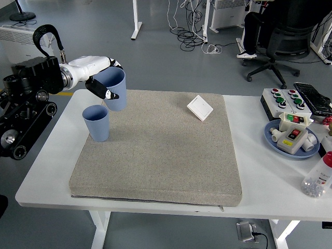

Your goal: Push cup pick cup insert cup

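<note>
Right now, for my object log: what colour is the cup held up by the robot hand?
Blue, like the second cup standing on the mat; the held cup shows best in the head view.

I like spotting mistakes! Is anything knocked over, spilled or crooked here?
Nothing is spilled or knocked over. One blue cup stands upright on the grey mat. The left hand holds the other blue cup in the air, a little tilted.

Left hand (98, 78) with fingers (106, 94) around a raised blue cup (113, 88), above a second cup (97, 122) on the grey mat (166, 155).
</note>
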You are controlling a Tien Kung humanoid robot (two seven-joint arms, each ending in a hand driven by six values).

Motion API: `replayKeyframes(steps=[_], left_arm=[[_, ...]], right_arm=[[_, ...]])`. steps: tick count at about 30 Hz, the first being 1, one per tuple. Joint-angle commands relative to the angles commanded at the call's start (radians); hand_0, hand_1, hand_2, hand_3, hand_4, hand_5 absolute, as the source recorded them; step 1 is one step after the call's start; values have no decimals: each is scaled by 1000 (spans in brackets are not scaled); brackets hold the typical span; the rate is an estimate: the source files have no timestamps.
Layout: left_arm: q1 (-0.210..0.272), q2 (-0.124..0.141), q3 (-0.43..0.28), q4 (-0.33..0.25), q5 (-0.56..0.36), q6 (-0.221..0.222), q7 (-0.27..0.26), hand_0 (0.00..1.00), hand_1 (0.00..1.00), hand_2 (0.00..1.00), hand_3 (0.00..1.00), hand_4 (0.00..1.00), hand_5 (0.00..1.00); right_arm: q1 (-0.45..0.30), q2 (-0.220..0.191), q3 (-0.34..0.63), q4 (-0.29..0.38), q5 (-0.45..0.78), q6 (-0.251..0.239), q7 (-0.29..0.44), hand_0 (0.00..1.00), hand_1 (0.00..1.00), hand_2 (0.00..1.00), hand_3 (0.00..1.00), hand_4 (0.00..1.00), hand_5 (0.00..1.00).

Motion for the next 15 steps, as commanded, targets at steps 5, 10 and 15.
replayKeyframes(steps=[5,10,15], left_arm=[[-21,3,-12,87,37,20,-24,535,575,591,484,285,2],[-26,-18,-31,170,105,61,-59,535,575,591,484,285,2],[-24,-30,-37,228,121,84,-81,540,581,601,492,295,2]], right_arm=[[0,-1,0,0,0,-1,-1,753,626,622,558,73,444],[2,-2,-1,0,-6,-1,-3,753,626,622,558,73,444],[4,-2,-5,0,-3,-1,-2,753,626,624,558,73,443]])
